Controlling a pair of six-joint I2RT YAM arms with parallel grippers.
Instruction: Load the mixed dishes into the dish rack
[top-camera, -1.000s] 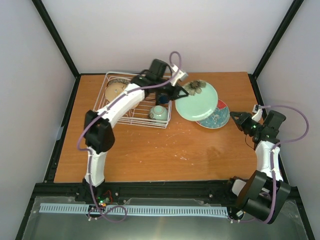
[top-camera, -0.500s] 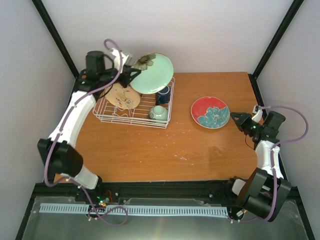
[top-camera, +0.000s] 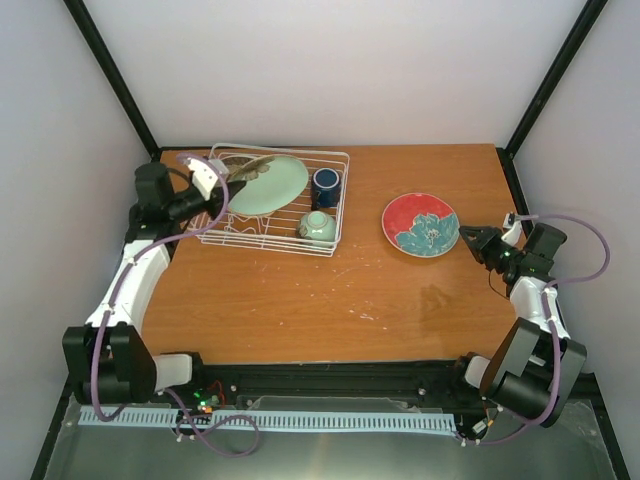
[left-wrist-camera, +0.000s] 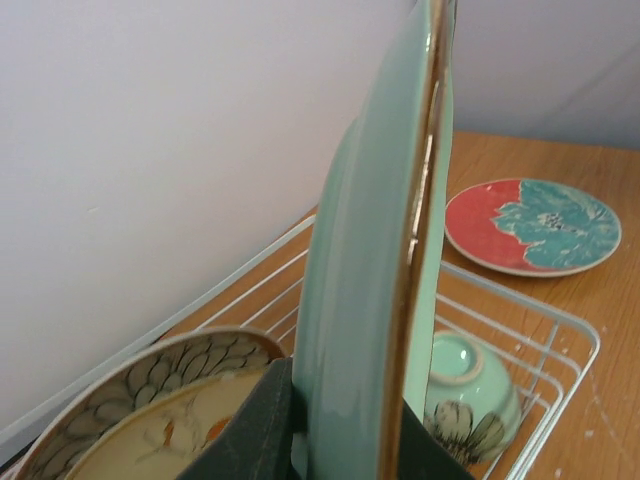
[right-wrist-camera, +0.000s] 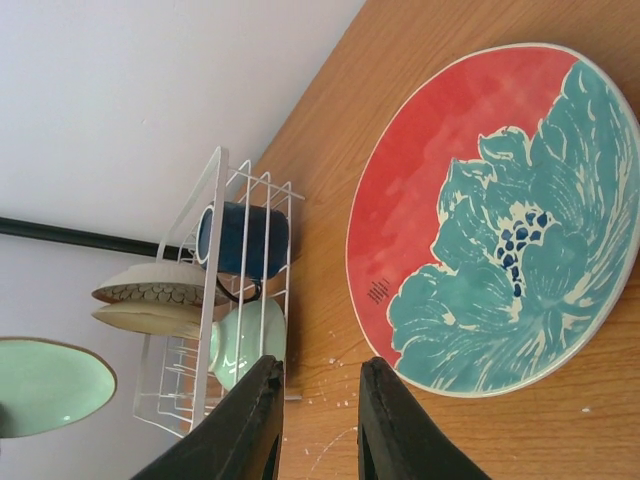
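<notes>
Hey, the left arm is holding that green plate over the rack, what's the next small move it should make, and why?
Probably ease the mint-green plate straight down into the dish rack, then open. The left gripper is shut on its rim, holding it on edge over the wires beside the patterned bowl, so only lowering seems left.

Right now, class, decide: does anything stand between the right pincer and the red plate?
Nothing visible does. The right pincer faces the red plate with only bare table between them; its jaws stand apart, empty.
</notes>
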